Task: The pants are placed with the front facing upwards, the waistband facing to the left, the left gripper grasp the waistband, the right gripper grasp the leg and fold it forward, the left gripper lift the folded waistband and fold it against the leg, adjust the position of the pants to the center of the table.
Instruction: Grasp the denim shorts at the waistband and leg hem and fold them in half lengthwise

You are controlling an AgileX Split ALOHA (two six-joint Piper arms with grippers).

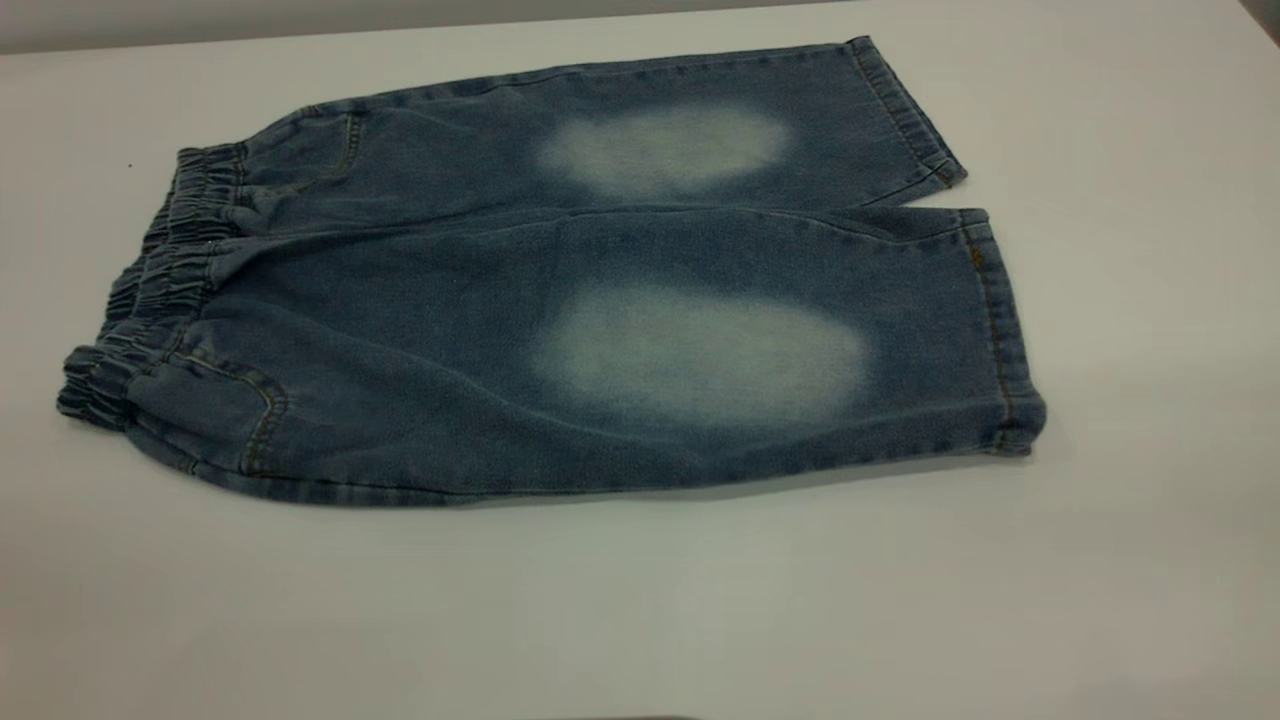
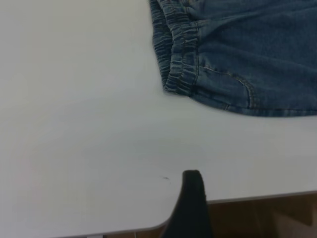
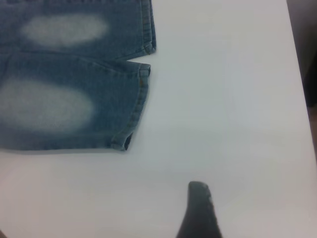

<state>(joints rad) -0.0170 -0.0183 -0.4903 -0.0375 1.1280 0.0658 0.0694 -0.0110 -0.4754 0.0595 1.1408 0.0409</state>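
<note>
The pants (image 1: 560,290) lie flat, waistband (image 1: 150,290) at nine o'clock; each gripper shows one fingertip, grip state unclear.

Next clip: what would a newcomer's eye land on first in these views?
The blue denim pants lie flat and unfolded across the white table, with two pale knee patches facing up. The ruffled waistband sits at the left, the stitched hems at the right. Neither arm touches the cloth; each wrist view shows only one dark finger of its own gripper, over bare table.
</note>
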